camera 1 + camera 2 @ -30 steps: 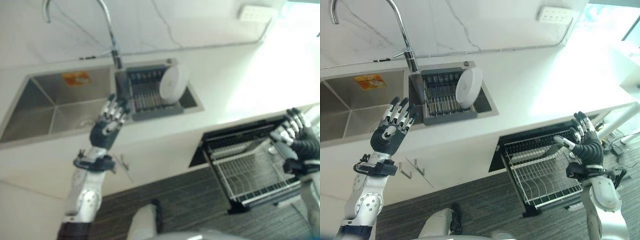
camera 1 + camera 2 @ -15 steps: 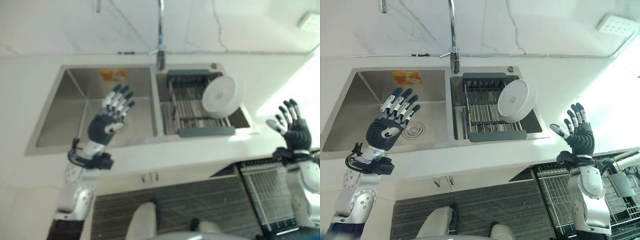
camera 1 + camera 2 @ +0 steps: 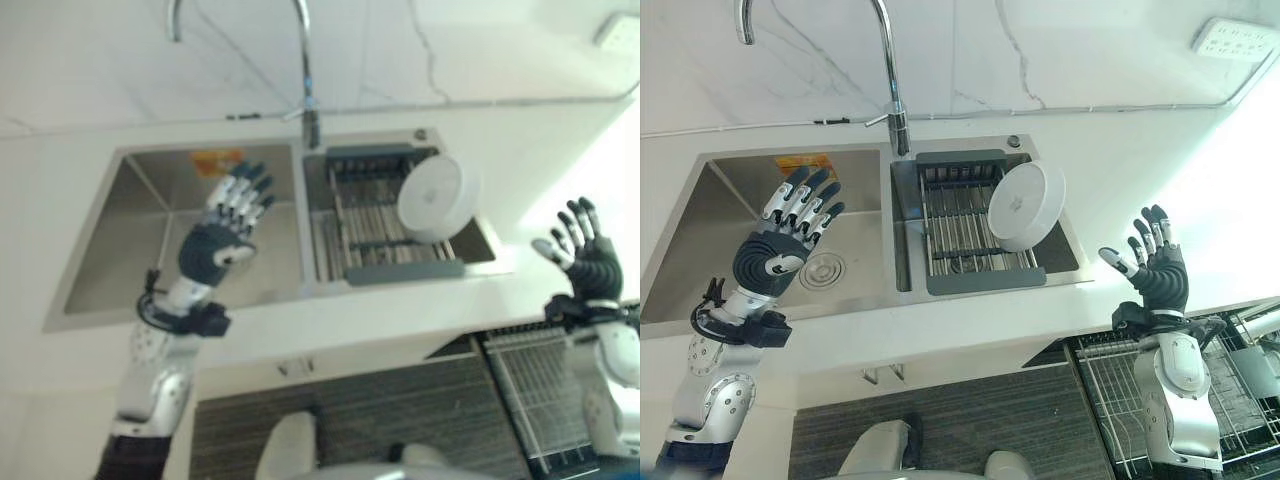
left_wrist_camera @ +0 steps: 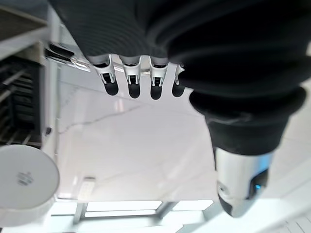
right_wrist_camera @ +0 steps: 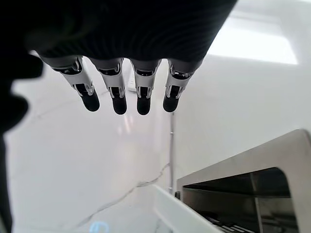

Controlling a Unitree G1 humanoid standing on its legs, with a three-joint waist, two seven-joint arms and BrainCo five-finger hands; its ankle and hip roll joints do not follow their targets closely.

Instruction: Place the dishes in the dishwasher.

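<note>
Dishwasher rack [image 3: 1110,395], a pulled-out wire basket, sits nearest at the lower right, below the counter edge. Above it the right hand [image 3: 1160,275] is raised with fingers spread, holding nothing. The left hand [image 3: 780,255] hangs over the left sink basin [image 3: 710,230], fingers likewise splayed and empty, touching nothing. Farther back, one white plate [image 3: 1026,206] leans on its edge in the grey drying rack [image 3: 965,225] set in the right basin. One curved faucet [image 3: 885,75] rises behind, against the marbled wall.
</note>
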